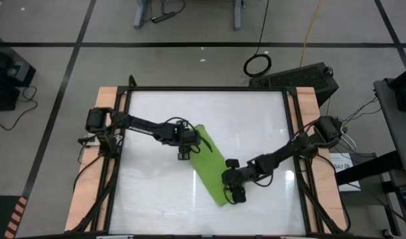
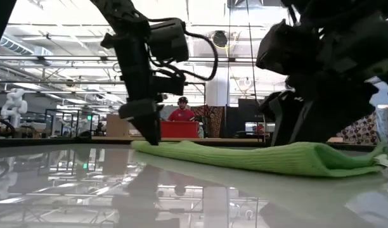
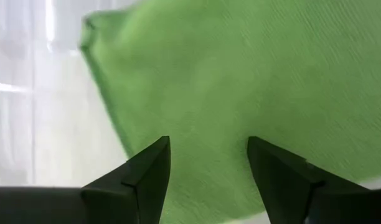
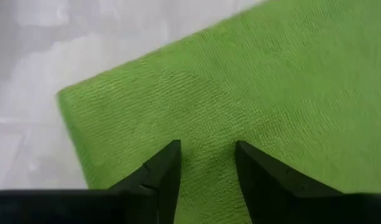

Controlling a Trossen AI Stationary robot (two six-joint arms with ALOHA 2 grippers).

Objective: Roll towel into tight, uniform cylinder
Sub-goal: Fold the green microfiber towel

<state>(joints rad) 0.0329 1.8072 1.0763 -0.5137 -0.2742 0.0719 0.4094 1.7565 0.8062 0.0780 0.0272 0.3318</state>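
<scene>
From above, the towel [image 1: 210,164] lies as a long folded strip set diagonally near the middle of the tabletop [image 1: 156,199]. The left gripper [image 1: 185,147] sits at the strip's far end, the right gripper [image 1: 233,186] at its near end.

At table height, the towel [image 2: 264,157] lies flat and low on the tabletop.

The left wrist view shows the left gripper [image 3: 208,168] with fingers parted over green cloth.

The right wrist view shows the right gripper [image 4: 208,163] likewise spread above the towel [image 4: 253,81], near a corner.
</scene>
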